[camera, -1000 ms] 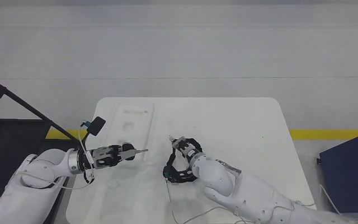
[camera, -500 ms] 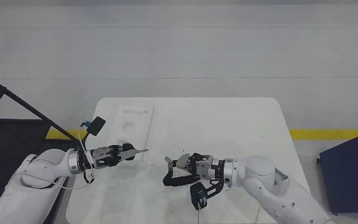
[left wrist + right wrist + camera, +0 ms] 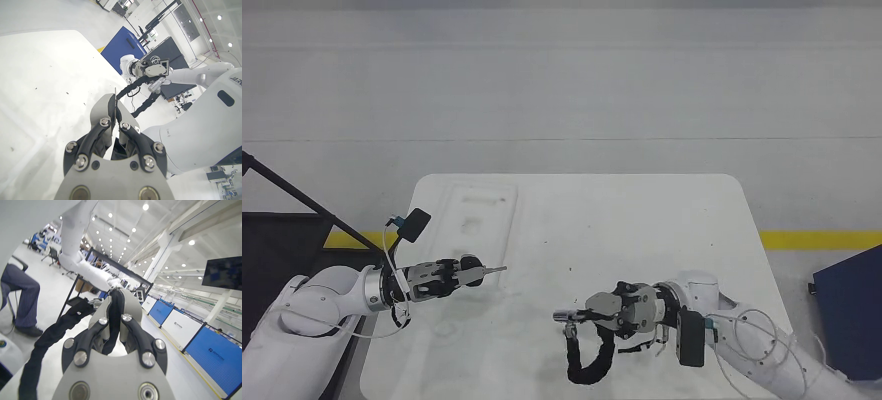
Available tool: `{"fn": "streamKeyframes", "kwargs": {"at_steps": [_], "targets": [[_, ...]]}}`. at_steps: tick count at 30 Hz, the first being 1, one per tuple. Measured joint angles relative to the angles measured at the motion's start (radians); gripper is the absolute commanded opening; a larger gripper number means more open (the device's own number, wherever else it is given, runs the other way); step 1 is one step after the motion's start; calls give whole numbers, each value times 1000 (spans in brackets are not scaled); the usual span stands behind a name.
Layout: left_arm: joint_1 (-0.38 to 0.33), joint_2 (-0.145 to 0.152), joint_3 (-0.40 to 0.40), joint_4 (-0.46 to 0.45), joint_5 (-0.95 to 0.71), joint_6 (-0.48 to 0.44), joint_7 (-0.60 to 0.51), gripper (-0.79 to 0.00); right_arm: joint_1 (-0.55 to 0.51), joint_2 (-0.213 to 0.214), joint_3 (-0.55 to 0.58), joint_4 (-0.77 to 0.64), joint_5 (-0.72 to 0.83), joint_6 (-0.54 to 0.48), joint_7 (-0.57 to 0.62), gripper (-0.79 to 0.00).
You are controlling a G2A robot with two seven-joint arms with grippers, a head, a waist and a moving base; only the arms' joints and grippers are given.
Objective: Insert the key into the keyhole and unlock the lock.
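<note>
The table (image 3: 662, 230) is recorded as plain white with a few small dark specks, the floor (image 3: 562, 80) as pale grey crossed by a yellow stripe (image 3: 822, 240), and a cabinet (image 3: 854, 300) at its edge as deep blue. The key (image 3: 115, 106) is noted as bare silver metal, and the cable lock (image 3: 585, 374) as a black woven sleeve ending in a shiny silver cylinder (image 3: 156, 86). On the left gripper (image 3: 114, 102) and right gripper (image 3: 115, 298), light grey fingers (image 3: 97, 113) are seen, lined with black ribbed pads (image 3: 110, 111), joined by black links and dotted with silver screws; the arms (image 3: 312, 305) are finished in white.
</note>
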Motion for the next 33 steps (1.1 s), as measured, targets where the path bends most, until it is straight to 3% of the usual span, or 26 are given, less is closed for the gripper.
{"fn": "streamKeyframes", "kwargs": {"at_steps": [29,33], "targets": [[0,0,0,0,0,0,0,-785,-14,0,36,-1,-42,-2,3,-785],[0,0,0,0,0,0,0,-785,-41,-12,55,25,78,11,45,-785]]}}
